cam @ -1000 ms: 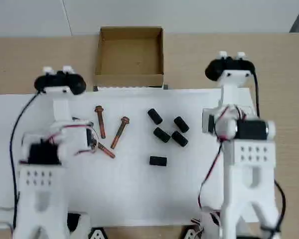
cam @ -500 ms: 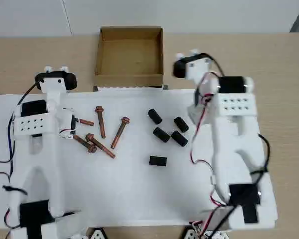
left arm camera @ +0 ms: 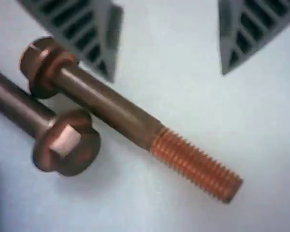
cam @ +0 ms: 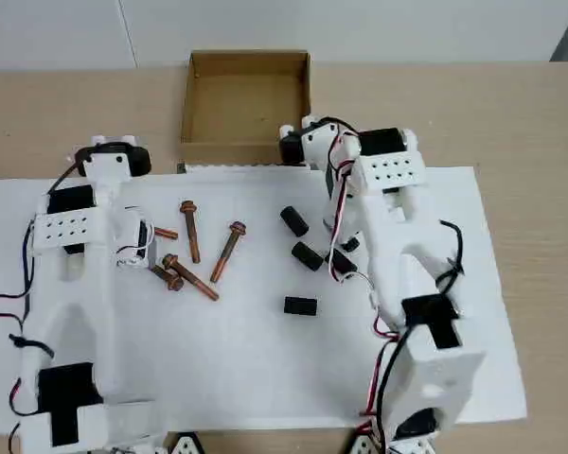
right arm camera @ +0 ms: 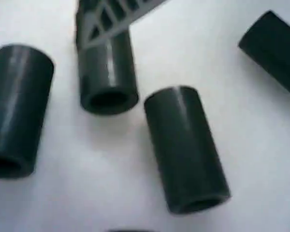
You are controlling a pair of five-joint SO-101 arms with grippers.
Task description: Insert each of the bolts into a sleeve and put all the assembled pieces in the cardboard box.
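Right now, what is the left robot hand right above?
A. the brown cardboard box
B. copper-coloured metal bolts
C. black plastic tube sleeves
B: in the left wrist view, the open left hand is over two copper-coloured metal bolts lying on the white sheet.

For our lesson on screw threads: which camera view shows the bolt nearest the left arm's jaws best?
The left wrist view: the bolt is close, with head and thread plain. The high view shows the same bolt small, its thread hard to see. The right wrist view faces the sleeves.
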